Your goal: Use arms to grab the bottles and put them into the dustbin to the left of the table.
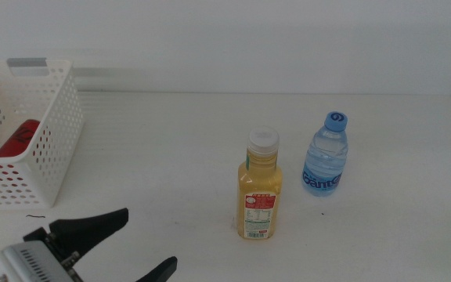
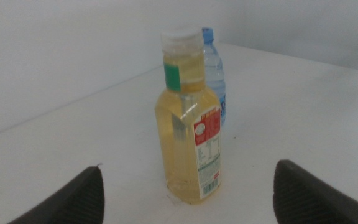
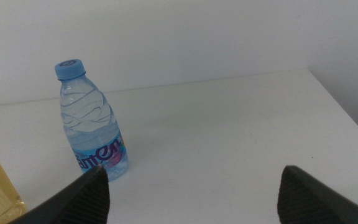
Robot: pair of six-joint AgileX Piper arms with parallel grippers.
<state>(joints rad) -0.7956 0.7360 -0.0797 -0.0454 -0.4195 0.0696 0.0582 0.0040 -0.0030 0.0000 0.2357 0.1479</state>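
The left hand point(image 1: 135, 244) is held high near the front edge of the white surface point(image 1: 171, 141), its two dark jaws spread wide and holding nothing. It faces the yellow juice bottle point(image 1: 260, 188), which stands upright near the middle, some way ahead of the jaws and framed between them in the left wrist view.

The red can point(image 1: 18, 139) already lies inside the white basket point(image 1: 57, 133) at the left edge, so this looks like the approach for the second of three items. The next move probably calls for the hand to travel forward until the jaws straddle the bottle's body, then close on it.

The clear water bottle point(image 1: 326, 154) with a blue cap stands upright near the juice bottle, to its right and farther back, apart from it. It does not appear to block the approach.

The right hand point(image 3: 191, 193) shows only in its own wrist view, jaws also wide and empty, facing the water bottle.
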